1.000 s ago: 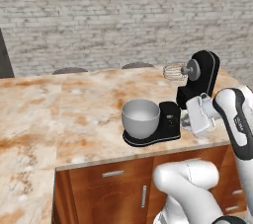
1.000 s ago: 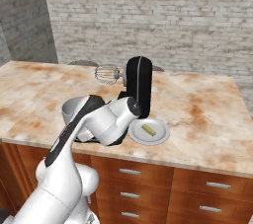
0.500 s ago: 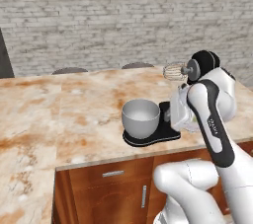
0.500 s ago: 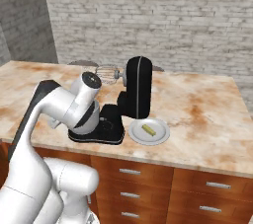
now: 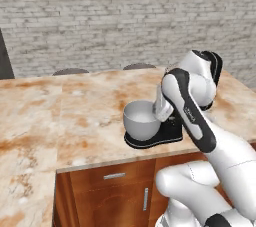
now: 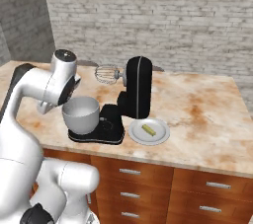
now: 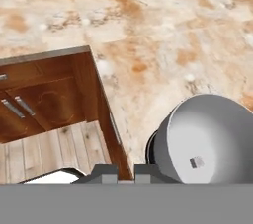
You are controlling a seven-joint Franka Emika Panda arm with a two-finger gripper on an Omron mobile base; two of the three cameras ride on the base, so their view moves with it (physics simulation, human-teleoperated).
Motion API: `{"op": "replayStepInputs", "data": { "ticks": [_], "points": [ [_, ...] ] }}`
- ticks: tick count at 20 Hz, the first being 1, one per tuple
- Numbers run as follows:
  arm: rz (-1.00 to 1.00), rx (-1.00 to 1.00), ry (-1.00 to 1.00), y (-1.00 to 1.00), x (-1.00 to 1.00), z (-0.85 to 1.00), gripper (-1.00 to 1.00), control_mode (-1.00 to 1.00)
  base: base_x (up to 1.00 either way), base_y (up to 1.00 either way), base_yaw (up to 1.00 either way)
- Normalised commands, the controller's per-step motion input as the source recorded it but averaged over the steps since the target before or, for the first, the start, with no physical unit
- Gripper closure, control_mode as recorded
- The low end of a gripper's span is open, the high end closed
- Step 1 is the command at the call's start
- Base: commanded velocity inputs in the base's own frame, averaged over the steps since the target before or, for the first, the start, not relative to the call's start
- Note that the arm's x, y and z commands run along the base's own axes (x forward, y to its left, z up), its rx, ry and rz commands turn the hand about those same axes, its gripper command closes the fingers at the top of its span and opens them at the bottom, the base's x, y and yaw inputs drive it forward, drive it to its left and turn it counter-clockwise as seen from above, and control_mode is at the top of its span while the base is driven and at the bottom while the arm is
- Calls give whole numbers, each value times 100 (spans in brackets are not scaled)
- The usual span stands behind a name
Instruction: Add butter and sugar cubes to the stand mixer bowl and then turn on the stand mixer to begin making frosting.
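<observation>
While upright, smooth grey stand mixer bowl (image 7: 210, 136)

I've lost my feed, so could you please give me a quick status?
Fingers shut on a sugar cube, beside the bowl. One cube in the bowl. Butter on its plate.

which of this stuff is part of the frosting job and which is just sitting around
Part of the job:
- glossy black stand mixer
- round light grey metal mixer bowl, with a small grey cube inside it
- small pale yellow-green butter stick, lying on the plate
- robot gripper, jaws nearly closed

Just lying about:
- flat white round plate under the butter
- marbled counter
- wooden cabinets
</observation>
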Motion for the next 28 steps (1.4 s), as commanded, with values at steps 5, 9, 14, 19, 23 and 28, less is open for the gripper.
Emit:
{"op": "replayStepInputs", "data": {
  "ticks": [5,9,14,19,23,28],
  "points": [
    [-2,-19,12,17,56,-4,100,-100,0,0,0],
    [-3,-22,7,18,50,-21,100,-100,0,0,0],
    [-1,-21,5,3,37,-24,100,-100,0,0,0],
    [0,-16,2,0,32,-42,100,-100,0,0,0],
    [0,-10,1,0,22,-47,100,-100,0,0,0],
    [0,-2,3,-16,5,-31,100,-100,0,0,0]
  ]
}}
